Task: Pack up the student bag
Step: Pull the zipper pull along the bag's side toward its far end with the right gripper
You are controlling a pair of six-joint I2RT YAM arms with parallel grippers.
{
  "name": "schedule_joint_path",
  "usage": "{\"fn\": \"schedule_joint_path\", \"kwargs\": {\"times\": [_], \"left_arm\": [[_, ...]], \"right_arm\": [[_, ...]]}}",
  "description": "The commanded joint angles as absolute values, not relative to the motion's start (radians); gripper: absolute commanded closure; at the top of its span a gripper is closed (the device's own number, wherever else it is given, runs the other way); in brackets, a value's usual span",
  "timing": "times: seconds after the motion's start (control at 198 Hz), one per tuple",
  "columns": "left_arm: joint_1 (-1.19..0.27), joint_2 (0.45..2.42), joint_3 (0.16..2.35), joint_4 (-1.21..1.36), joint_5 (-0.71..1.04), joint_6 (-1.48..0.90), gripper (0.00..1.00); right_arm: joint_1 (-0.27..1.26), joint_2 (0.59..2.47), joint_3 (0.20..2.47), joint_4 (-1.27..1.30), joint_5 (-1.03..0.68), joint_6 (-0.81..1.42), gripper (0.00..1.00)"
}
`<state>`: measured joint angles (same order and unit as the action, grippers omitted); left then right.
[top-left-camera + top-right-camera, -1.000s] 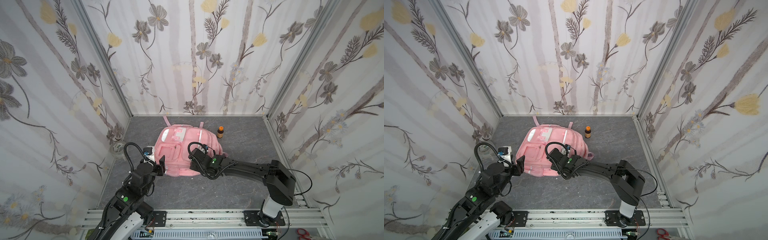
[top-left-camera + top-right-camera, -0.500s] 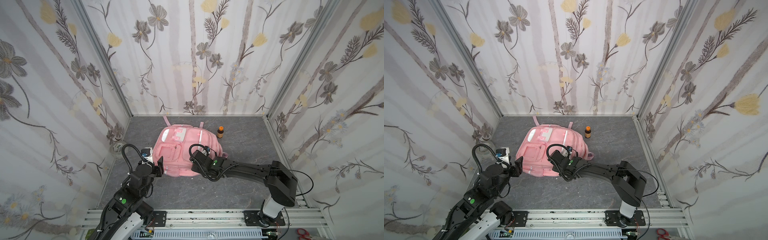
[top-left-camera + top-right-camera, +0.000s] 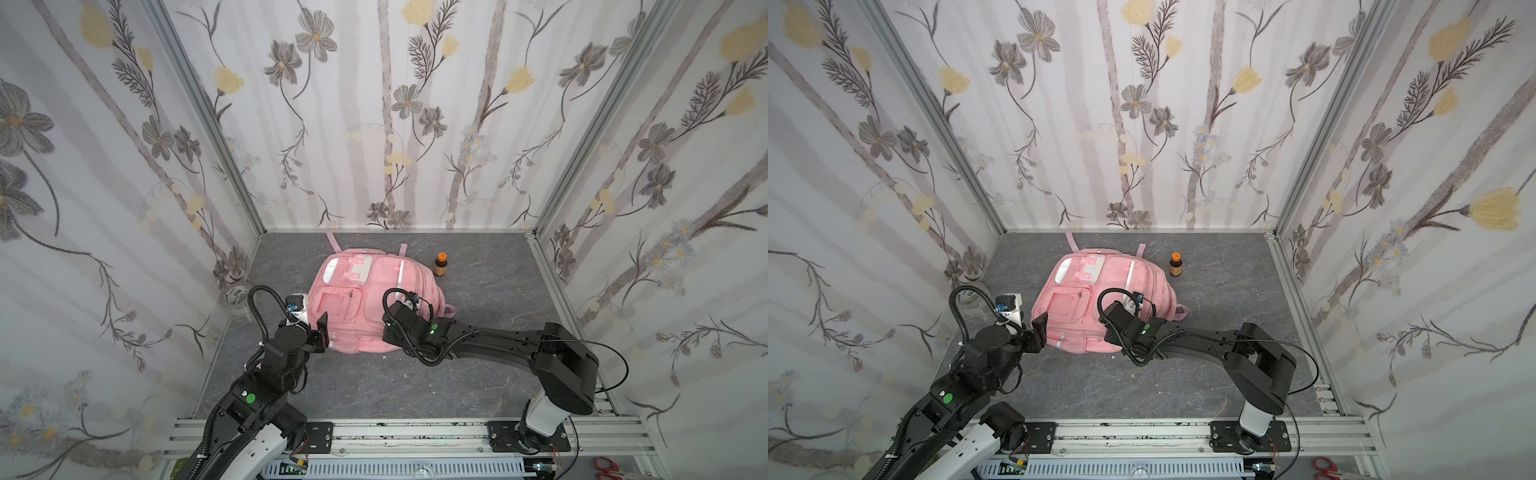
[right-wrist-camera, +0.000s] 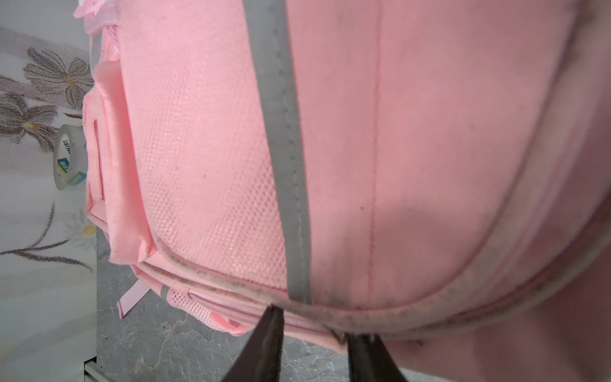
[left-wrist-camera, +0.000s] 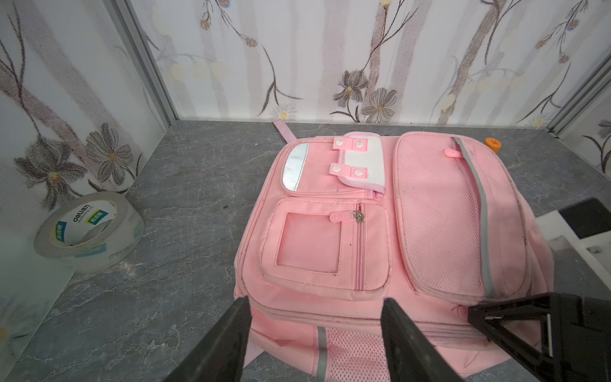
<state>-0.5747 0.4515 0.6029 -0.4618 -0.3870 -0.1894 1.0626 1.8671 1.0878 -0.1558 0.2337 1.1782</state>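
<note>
Student bag (image 3: 365, 299): soft, floppy, likely light; pinch its near zipper seam (image 5: 330, 316). Your left end effector (image 5: 315, 301) stands wide; right end effector (image 4: 314, 324) narrow, hold unclear.

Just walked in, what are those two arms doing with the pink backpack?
A pink student bag lies flat on the grey table. The right gripper is at the bag's near rim, by a grey strip; whether it pinches anything is unclear. The left gripper hovers open at the near left corner. A small bottle and a tape roll sit outside the bag.
</note>
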Motion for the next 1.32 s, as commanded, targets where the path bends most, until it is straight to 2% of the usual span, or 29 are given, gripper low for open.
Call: {"fn": "schedule_joint_path", "kwargs": {"times": [0.0, 0.132, 0.278, 0.425, 0.567, 0.774, 1.073, 1.311], "left_arm": [[-0.574, 0.44, 0.616, -0.474, -0.39, -0.19, 0.35], [-0.574, 0.423, 0.616, -0.494, -0.393, -0.19, 0.35], [-0.575, 0.42, 0.615, -0.502, -0.393, -0.192, 0.35], [-0.574, 0.436, 0.609, -0.482, -0.384, -0.179, 0.35], [-0.575, 0.479, 0.609, -0.434, -0.365, -0.157, 0.35], [-0.575, 0.577, 0.608, -0.311, -0.252, -0.054, 0.35], [-0.575, 0.824, 0.674, -0.184, 0.102, 0.304, 0.36], [-0.575, 1.013, 0.725, -0.09, 0.326, 0.473, 0.4]], "right_arm": [[1.061, 1.884, 1.081, -0.028, 0.241, 1.205, 0.68], [1.055, 1.879, 1.051, -0.002, 0.285, 1.248, 0.71], [1.05, 1.857, 1.024, 0.06, 0.333, 1.248, 0.79], [1.049, 1.812, 1.011, 0.099, 0.354, 1.189, 0.92], [1.047, 1.766, 0.988, 0.129, 0.329, 1.113, 1.0], [1.04, 1.698, 0.991, 0.062, 0.256, 0.984, 1.0], [1.023, 1.603, 0.99, -0.056, 0.101, 0.763, 1.0], [1.0, 1.551, 0.99, -0.102, -0.006, 0.599, 1.0]]}}
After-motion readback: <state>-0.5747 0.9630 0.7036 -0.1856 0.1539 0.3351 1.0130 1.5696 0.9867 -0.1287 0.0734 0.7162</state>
